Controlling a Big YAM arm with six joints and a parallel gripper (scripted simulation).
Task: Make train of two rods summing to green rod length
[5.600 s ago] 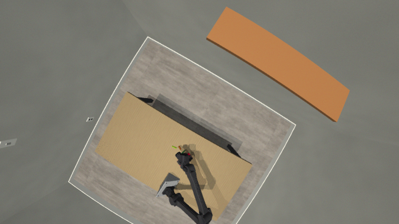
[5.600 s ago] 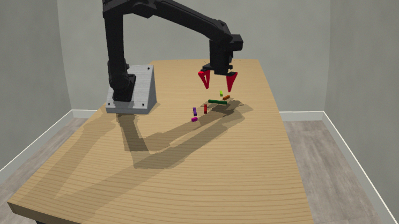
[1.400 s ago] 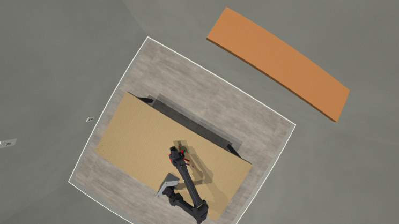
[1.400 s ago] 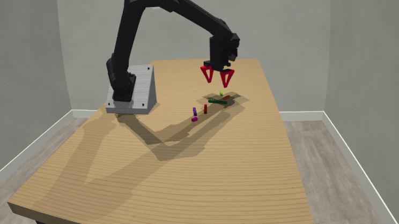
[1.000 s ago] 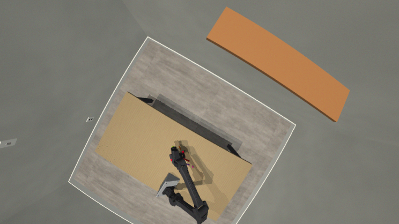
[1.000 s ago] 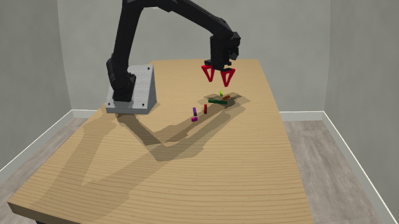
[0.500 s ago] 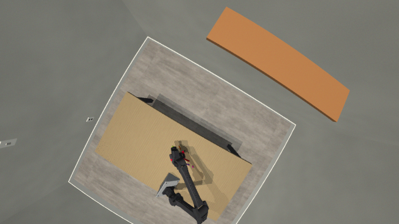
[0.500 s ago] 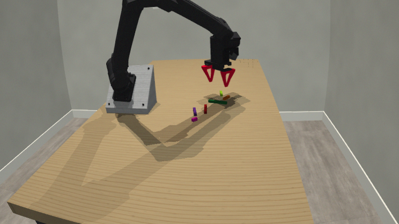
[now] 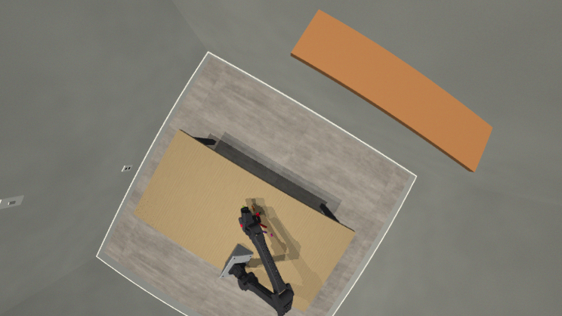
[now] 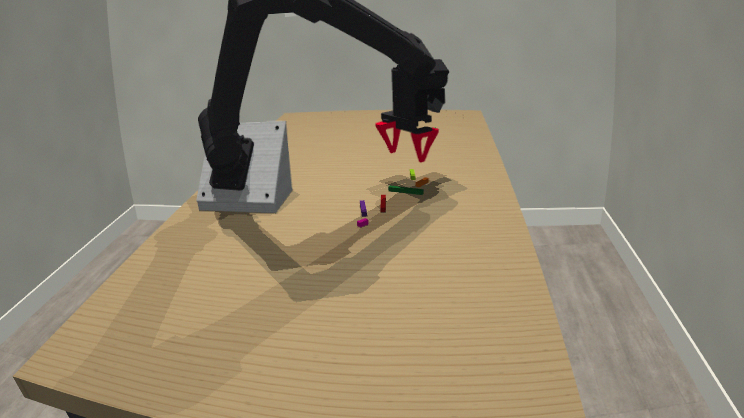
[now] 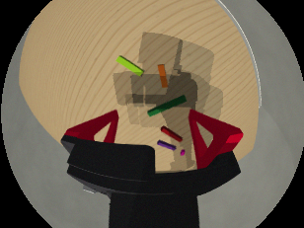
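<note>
My gripper point(image 10: 406, 156) point(image 11: 153, 113) is open and empty, high above the table near the green rod. The green rod point(image 10: 406, 189) point(image 11: 167, 106) lies flat in the arm's shadow. The orange rod point(image 10: 421, 181) point(image 11: 163, 76) and lime rod point(image 10: 412, 174) point(image 11: 130, 65) lie separately beyond it in the wrist view. On the other side lie the red rod point(image 10: 383, 203) point(image 11: 171, 133), the purple rod point(image 10: 362, 207) point(image 11: 167, 145) and the small magenta rod point(image 10: 362, 222) point(image 11: 183, 152), close together but apart. No rods are end to end. In the top view the arm hides most of the green rod.
The wooden table point(image 9: 186, 183) point(image 10: 439, 308) carries the arm's grey slanted base point(image 9: 236, 263) point(image 10: 269, 163) at one long edge. The arm's shadows fall over several rods. An orange slab point(image 9: 393, 88) is far from the table in the top view.
</note>
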